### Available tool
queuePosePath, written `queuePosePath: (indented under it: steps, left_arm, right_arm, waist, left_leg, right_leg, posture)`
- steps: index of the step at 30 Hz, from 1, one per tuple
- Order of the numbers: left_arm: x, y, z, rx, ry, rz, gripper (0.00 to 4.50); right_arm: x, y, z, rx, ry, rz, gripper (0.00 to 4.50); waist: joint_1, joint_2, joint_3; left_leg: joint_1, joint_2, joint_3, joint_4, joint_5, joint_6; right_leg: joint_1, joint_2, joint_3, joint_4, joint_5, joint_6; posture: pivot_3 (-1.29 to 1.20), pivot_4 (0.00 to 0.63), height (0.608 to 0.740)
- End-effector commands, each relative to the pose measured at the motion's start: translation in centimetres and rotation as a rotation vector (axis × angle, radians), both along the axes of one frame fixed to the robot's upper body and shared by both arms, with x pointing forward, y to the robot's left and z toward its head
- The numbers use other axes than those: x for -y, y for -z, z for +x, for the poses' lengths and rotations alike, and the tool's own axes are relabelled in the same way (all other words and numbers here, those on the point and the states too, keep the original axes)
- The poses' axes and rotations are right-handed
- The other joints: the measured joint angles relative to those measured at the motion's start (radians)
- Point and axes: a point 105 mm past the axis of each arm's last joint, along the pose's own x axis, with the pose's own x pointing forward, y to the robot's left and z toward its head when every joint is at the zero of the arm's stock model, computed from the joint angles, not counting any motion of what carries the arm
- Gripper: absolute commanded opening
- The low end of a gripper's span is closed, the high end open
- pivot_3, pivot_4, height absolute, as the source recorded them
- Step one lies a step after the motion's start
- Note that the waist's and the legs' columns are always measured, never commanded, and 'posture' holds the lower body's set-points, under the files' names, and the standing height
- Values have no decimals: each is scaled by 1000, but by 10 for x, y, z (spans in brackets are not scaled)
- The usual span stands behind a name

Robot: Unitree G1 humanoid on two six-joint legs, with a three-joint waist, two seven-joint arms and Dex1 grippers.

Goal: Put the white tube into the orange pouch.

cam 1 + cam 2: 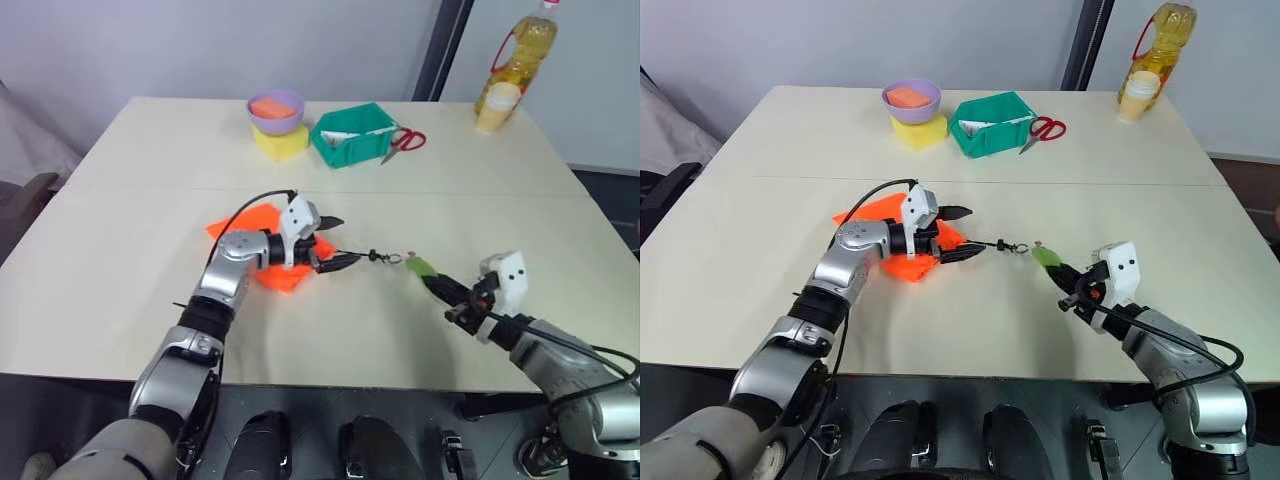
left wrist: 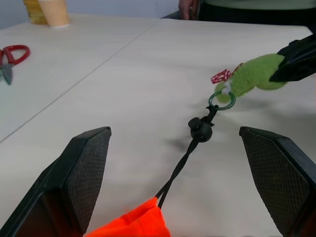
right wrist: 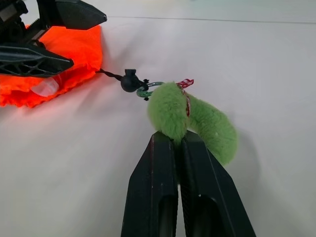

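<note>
My right gripper (image 3: 178,140) is clamped shut on the fuzzy green tag (image 3: 197,121) at the end of the black cord (image 2: 180,165). The cord runs taut across the table (image 1: 150,150) from the tag through a round black toggle (image 2: 201,129) and a green ring (image 2: 221,99) back to the orange pouch (image 1: 902,235). The pouch lies flat, its gathered mouth toward the tag, so its long axis follows the cord line, left to right across my view. My left gripper (image 2: 185,173) is spread wide, fingers level and pointing right, straddling the pouch's mouth end with the cord passing between them. A pale shape (image 3: 45,88) shows inside the pouch mouth in the right wrist view; I can't tell if it's the white tube or which way it points.
</note>
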Motion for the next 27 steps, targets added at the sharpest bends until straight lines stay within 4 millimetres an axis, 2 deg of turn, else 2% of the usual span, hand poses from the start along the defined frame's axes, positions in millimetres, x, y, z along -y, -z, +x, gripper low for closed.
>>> queuePosePath:
  steps: [1,3,6,10,14,21,27]
  left_arm:
    - [4,-7,0,92,14,26,4457]
    - [5,-9,2,154,11,47,4457]
    - [8,-13,5,337,11,120,4457]
    - [10,-16,6,671,20,256,4457]
    - [16,-13,2,841,50,300,4457]
    - [33,9,-11,860,125,318,4457]
    - [37,19,-5,777,67,331,4457]
  right_arm:
    - [-2,-10,0,28,-5,44,0]
    - [-4,-10,0,26,-9,55,0]
    - [-7,-10,0,22,-12,56,0]
    - [-11,-8,0,19,-22,52,0]
    - [-14,-9,1,25,-27,50,0]
    - [-16,-12,4,41,-26,48,0]
    - [-16,-13,3,42,-28,36,0]
  waist:
    - [0,0,0]
    - [0,0,0]
    - [1,0,0]
    - [2,0,0]
    - [1,0,0]
    - [0,0,0]
    - [-2,0,0]
  left_leg:
    - [0,0,0,0,0,0]
    - [0,0,0,0,0,0]
    - [0,0,0,1,0,0]
    - [0,0,0,0,0,1]
    - [0,0,0,0,0,1]
    - [-1,0,1,0,0,1]
    - [-1,0,1,0,0,1]
  right_leg:
    - [0,0,0,0,0,0]
    - [0,0,0,0,0,0]
    - [0,0,0,1,0,0]
    - [-1,0,0,1,0,0]
    - [-1,0,0,1,0,0]
    - [-2,0,0,1,0,0]
    - [-2,0,0,1,0,0]
  posture:
    - [0,150,737]
    - [0,150,737]
    - [0,150,737]
    - [0,150,737]
    - [0,150,737]
    - [0,150,737]
    - [0,150,737]
